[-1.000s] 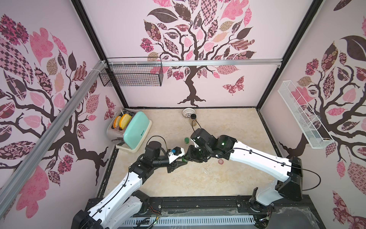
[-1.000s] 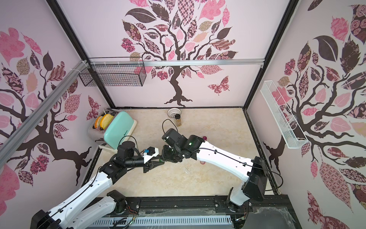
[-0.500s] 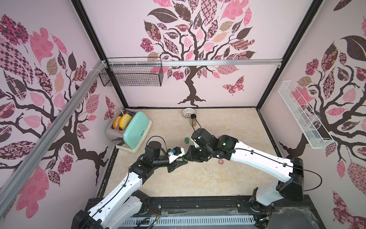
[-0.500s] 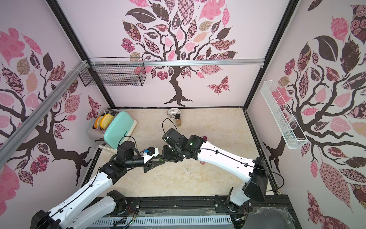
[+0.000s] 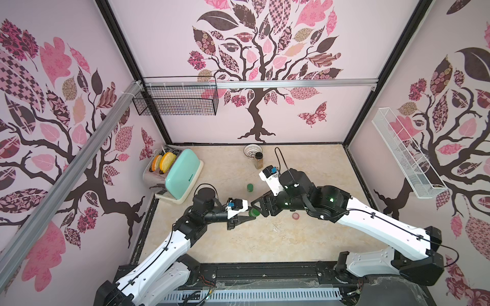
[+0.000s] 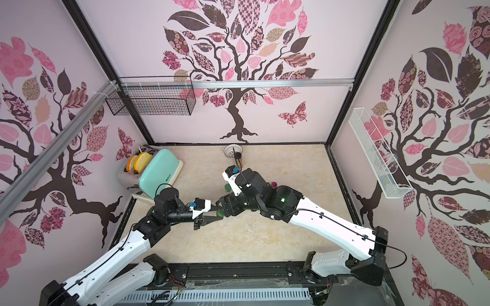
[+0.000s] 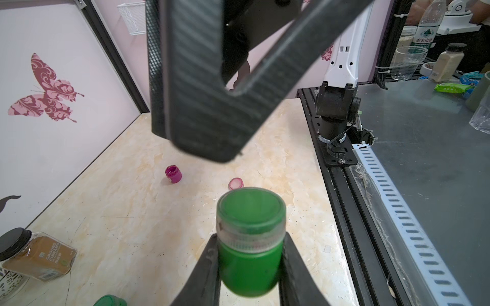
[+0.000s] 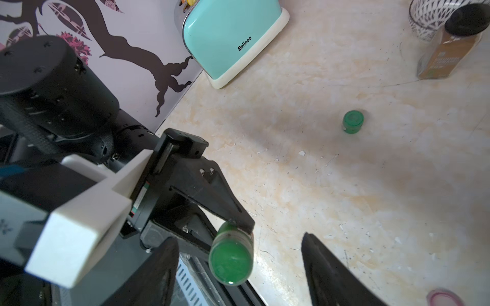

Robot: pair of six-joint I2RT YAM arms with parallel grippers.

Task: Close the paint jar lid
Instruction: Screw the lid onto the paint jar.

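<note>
Left gripper [image 7: 250,238]: clenched on the body of the green paint jar [image 7: 250,267], one of its fingers [image 7: 209,265] pressing each side just below the lid [image 7: 250,212]. The jar is held clear of the table [image 5: 291,238], near its middle, tipped so that the lid faces the right gripper [image 8: 238,239]. The lid sits on the jar's mouth, green on top with a clear ribbed skirt. How tightly it is seated cannot be told.

Right gripper: released, its jaws spread to either side of the lid with a gap on each side, touching neither lid nor jar. In both top views the two grippers stand nose to nose.

On the table: a second green jar [image 5: 250,187], lidded and upright, beyond the grippers. An open magenta jar [image 7: 173,174] stands near a pink lid [image 7: 236,183], the two apart. A cinnamon bottle [image 5: 258,160] stands beside a white mesh cup [image 5: 252,151] by the back wall. A mint toaster [image 5: 181,172] stands against the left wall.
</note>
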